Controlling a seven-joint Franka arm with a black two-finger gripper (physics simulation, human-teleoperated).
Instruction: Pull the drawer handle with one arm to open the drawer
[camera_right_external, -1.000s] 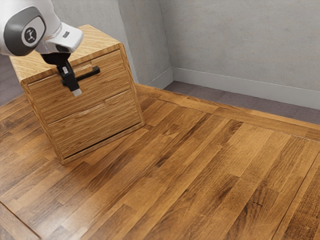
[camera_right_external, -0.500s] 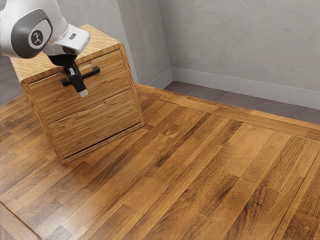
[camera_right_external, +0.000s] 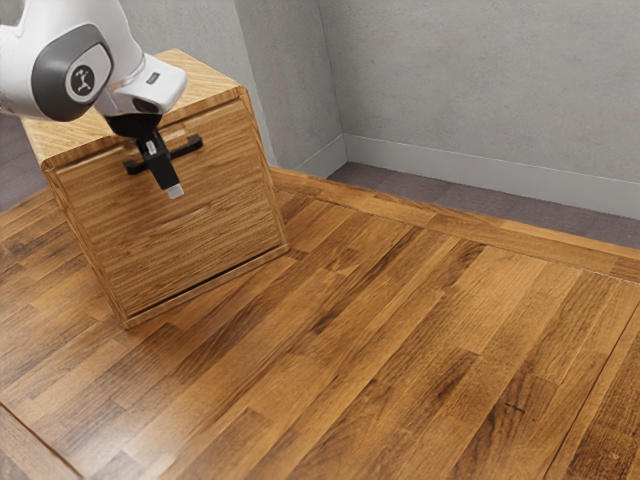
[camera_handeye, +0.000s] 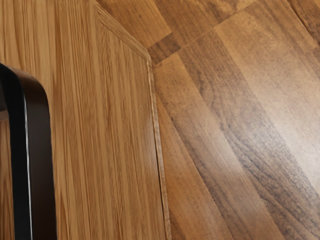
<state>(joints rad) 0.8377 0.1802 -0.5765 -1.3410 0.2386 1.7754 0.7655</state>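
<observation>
Downward from the white arm (camera_right_external: 70, 60), the black jaws cross the drawer handle (camera_right_external: 188, 148) near its middle. Whether they clasp the bar or merely lie across it cannot be told, since the hand covers the meeting point. The handle is a slim black bar, tilted, mounted high on the front of the wooden cabinet (camera_right_external: 190, 240). In the wrist view one rounded end of it (camera_handeye: 35, 165) curves up beside the grained front panel (camera_handeye: 105, 150), its other end cut off. The drawer's edges are hard to make out on that front. The cabinet stands on a plank floor (camera_right_external: 400, 330) near a grey wall (camera_right_external: 480, 80).
</observation>
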